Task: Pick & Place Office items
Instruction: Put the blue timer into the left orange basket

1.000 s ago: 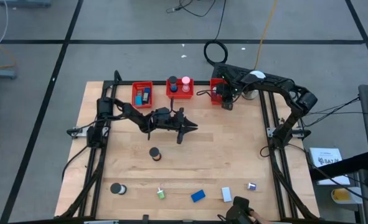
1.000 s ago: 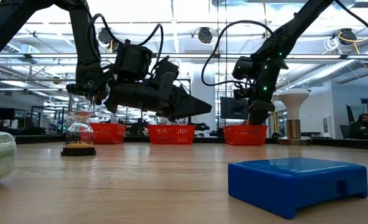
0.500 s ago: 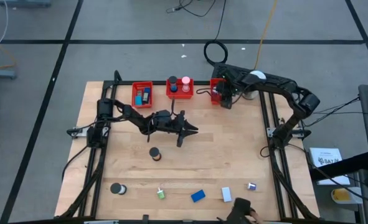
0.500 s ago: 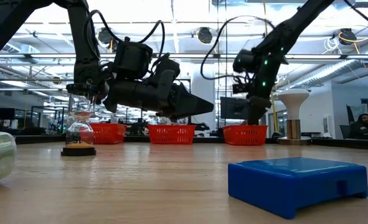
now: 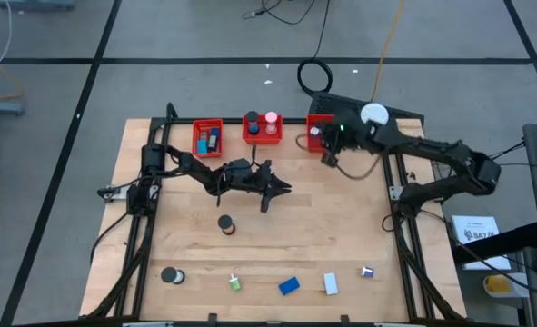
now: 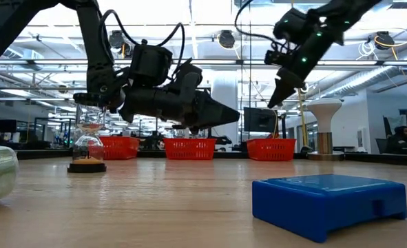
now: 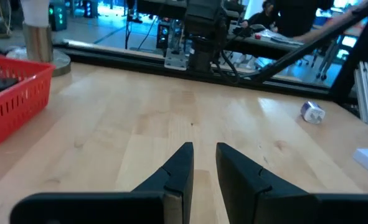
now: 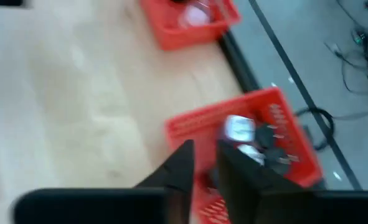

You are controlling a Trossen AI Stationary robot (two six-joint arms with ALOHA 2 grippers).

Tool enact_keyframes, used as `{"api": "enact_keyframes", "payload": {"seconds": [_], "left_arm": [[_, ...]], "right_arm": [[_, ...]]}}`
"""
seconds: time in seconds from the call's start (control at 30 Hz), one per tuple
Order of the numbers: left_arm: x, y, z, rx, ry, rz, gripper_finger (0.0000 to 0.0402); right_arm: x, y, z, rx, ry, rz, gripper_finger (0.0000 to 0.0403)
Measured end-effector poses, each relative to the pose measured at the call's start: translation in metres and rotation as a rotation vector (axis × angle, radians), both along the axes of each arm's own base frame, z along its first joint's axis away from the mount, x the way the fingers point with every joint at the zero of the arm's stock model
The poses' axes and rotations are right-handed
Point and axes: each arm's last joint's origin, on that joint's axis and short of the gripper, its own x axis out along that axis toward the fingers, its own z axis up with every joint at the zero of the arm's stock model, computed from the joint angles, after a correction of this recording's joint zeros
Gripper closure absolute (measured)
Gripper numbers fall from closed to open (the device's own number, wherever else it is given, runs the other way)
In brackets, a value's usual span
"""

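Note:
My right gripper [image 5: 327, 162] [image 6: 273, 103] hangs slightly open and empty, high above the near side of the right-hand red bin [image 5: 318, 133], which holds a white piece [image 8: 238, 129] and dark pieces [image 8: 272, 140]. My left gripper [image 5: 281, 189] [image 7: 203, 155] is slightly open and empty, level above the bare wood at the table's middle. Loose office items lie on the table: a black round piece [image 5: 224, 223], a black roll [image 5: 169, 275], a green bit [image 5: 235, 283], a blue block [image 5: 289, 286] [image 6: 329, 203], a white block [image 5: 331, 284] and a small white-blue bit [image 5: 367, 271] [image 7: 312, 112].
Two more red bins stand along the far edge: the left one [image 5: 208, 138] with blue and dark pieces, the middle one [image 5: 262, 128] with a pink piece. A white round dome [image 5: 373, 114] stands at the far right corner. Bare wood lies between the arms.
My right gripper has risen out of the right-hand red bin and drawn back a little toward the table's near edge, tipping less steeply down, while its arm has swung out toward the right. It carries nothing.

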Motion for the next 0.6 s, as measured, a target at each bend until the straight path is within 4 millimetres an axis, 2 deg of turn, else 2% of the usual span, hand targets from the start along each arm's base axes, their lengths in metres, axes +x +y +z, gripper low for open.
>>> {"api": "enact_keyframes", "payload": {"seconds": [0.1,0.27,0.43,0.6], "left_arm": [[0.0,0.0,0.002,0.0,0.005,0.004,0.0341],[-0.003,0.0,0.022,0.004,0.025,0.011,0.0394],[-0.01,-0.013,0.044,0.056,0.113,0.029,0.0399],[-0.018,-0.033,0.063,0.184,0.124,0.041,0.0397]], "right_arm": [[-0.002,0.021,-0.016,0.007,-0.079,0.023,0.0394],[-0.008,0.052,-0.045,0.035,-0.215,0.036,0.039],[-0.015,0.08,-0.067,-0.001,-0.238,0.066,0.0401],[-0.015,0.097,-0.072,0.015,-0.215,0.088,0.04]]}}
